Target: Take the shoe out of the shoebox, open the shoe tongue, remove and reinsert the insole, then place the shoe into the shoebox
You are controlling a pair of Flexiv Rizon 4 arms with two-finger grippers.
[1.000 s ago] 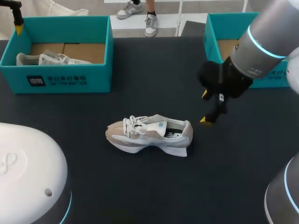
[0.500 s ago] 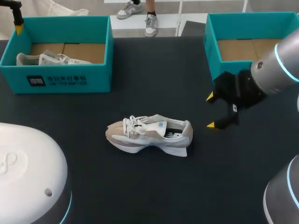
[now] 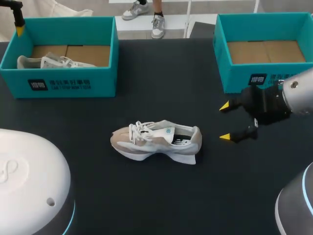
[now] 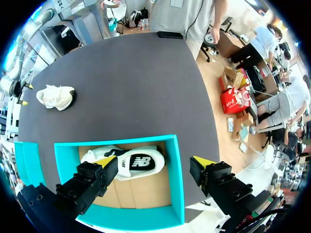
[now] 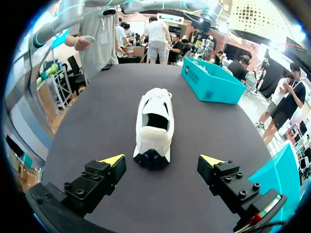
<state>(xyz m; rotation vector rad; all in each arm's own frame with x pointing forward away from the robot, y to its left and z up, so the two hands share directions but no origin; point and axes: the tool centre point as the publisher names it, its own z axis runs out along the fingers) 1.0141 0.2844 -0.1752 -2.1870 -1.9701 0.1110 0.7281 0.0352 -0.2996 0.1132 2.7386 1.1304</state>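
Shoe (image 3: 155,141) sits upright on the black tabletop (image 3: 161,73).

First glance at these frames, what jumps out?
A white-and-beige shoe stands upright mid-table, heel toward the open right gripper, which hangs just short of it. Teal shoeboxes sit at the far corners: the left shoebox holds a second shoe, with the open left gripper above it; the right shoebox shows only its cardboard floor.
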